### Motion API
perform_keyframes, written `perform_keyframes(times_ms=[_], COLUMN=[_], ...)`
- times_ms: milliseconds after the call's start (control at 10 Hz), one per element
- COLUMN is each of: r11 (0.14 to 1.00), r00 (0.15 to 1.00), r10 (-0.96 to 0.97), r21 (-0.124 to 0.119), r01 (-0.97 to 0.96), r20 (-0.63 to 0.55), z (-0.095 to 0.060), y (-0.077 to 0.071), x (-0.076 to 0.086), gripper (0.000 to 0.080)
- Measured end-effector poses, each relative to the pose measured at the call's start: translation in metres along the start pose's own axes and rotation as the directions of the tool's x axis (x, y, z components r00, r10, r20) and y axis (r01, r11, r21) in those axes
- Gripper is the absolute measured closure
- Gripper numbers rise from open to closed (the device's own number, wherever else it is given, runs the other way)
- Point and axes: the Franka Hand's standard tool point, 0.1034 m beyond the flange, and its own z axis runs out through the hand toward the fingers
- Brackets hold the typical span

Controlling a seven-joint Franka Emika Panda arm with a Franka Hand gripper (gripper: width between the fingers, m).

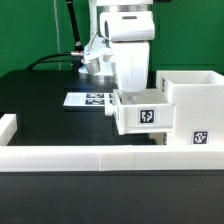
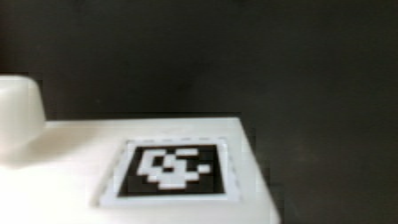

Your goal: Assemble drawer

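Note:
In the exterior view a small white open-top tray point(image 1: 141, 112) with a black-and-white tag on its front hangs above the black table, touching the left side of the tall white housing point(image 1: 192, 105). My gripper point(image 1: 128, 88) reaches straight down into the tray's far side and appears shut on its wall; the fingertips are hidden behind the tray. The wrist view shows a white tagged face point(image 2: 175, 168) very close up, with a rounded white part point(image 2: 15, 115) beside it. No fingers show there. A second tray shows partly below the first.
The marker board point(image 1: 88, 99) lies flat on the table behind the tray. Low white wall segments run along the front edge point(image 1: 90, 160) and the exterior view's left side point(image 1: 8, 127). Cables hang behind the arm.

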Motion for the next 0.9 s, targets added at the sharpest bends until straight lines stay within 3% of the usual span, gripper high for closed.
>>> perform_keyframes(times_ms=[900], r11=[1.000], r00=[1.000], r10=[-0.012], r21=[0.008], r01=[0.012], r20=[0.001], z=[0.000], y=[0.002], x=[0.014], gripper=[0.0755])
